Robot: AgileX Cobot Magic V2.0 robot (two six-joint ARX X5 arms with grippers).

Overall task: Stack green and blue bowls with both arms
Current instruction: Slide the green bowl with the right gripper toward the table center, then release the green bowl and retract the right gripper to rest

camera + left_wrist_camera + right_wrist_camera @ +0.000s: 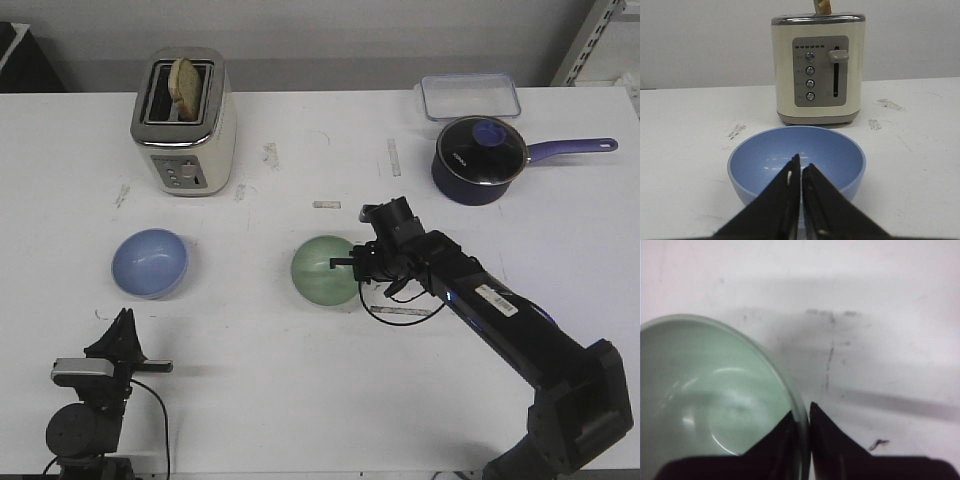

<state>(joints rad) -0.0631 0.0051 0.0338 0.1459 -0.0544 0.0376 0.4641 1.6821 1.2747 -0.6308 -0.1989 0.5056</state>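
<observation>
While I watch the feeds:
Right gripper (801, 424): my fingers pinch the green bowl (322, 270) rim, one inside, one outside.
Left gripper (800, 172): fingers nearly together, empty; blue bowl (796, 162) just beyond.

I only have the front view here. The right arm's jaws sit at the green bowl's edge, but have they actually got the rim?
Observer: Yes. In the right wrist view, the right gripper has the green bowl rim pinched, one jaw inside and one outside.
Operator: And the left jaws, open or shut?
Observer: The left wrist view shows the left gripper shut with nothing between its jaws.
Operator: What is it aimed at?
Observer: The blue bowl is dead ahead, with the toaster directly behind the bowl.
</observation>
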